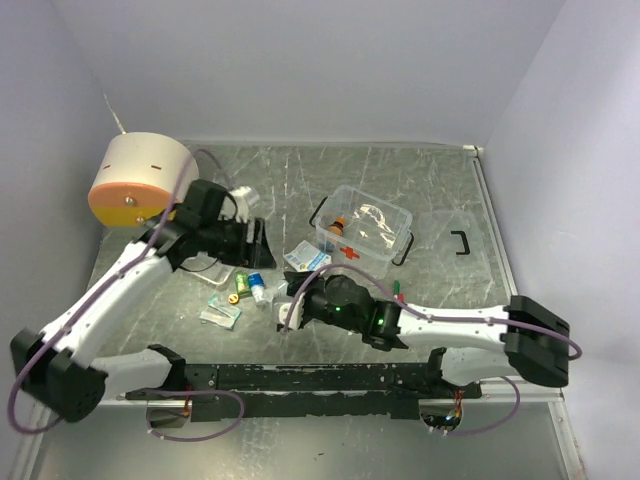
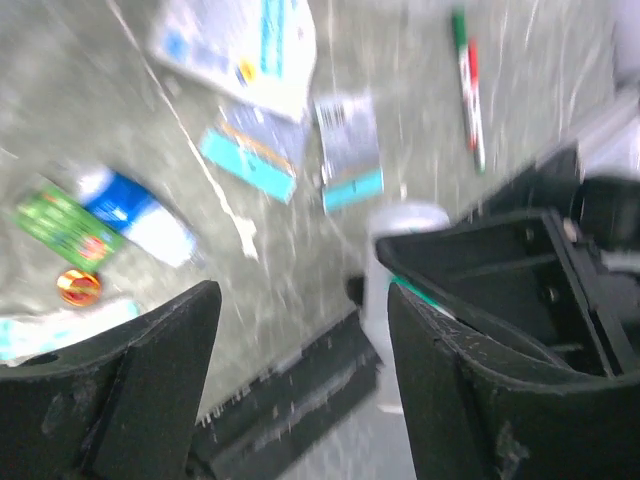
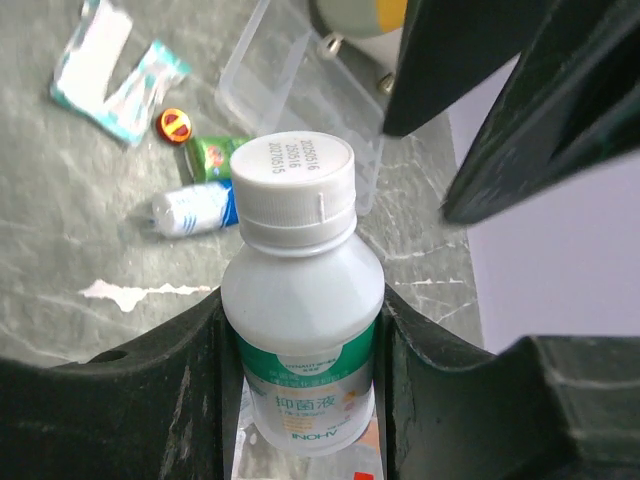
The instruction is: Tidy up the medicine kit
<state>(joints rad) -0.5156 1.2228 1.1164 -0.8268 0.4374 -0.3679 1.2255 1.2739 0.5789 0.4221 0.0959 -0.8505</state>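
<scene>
Where the table (image 1: 300, 175) meets its far left corner, a round cream canister (image 1: 140, 180) with an orange band stands alone. Just right of it the left gripper (image 2: 300, 340) hangs above the table, its fingers (image 2: 150, 370) spread wide with nothing between them; its wrist picture is blurred.

Near and right of that gripper, loose supplies lie on the table: pale sachets (image 1: 220, 312), a green packet (image 3: 215, 153) and a round red-and-yellow cap (image 3: 175, 124), then a small blue-and-white vial (image 1: 257, 288) on its side. A blue-and-white flat packet (image 1: 305, 258) lies a little farther right.

The right gripper (image 1: 298, 302) reaches leftward into the middle of the table. Its fingers (image 3: 200, 400) are closed against both sides of a white bottle (image 3: 300, 290) with a green label. The bottle's long axis runs across the fingers. Its white screw cap points up, and its base is toward the table. The bottle is held clear of the table.

Right of the gripper, a red and a green pen (image 1: 397, 290) lie beside the arm. Beyond it stands the clear box (image 1: 362, 232) marked with a red cross, open at the top. Its clear lid (image 1: 445, 235), with a black handle, lies flat on the right.
</scene>
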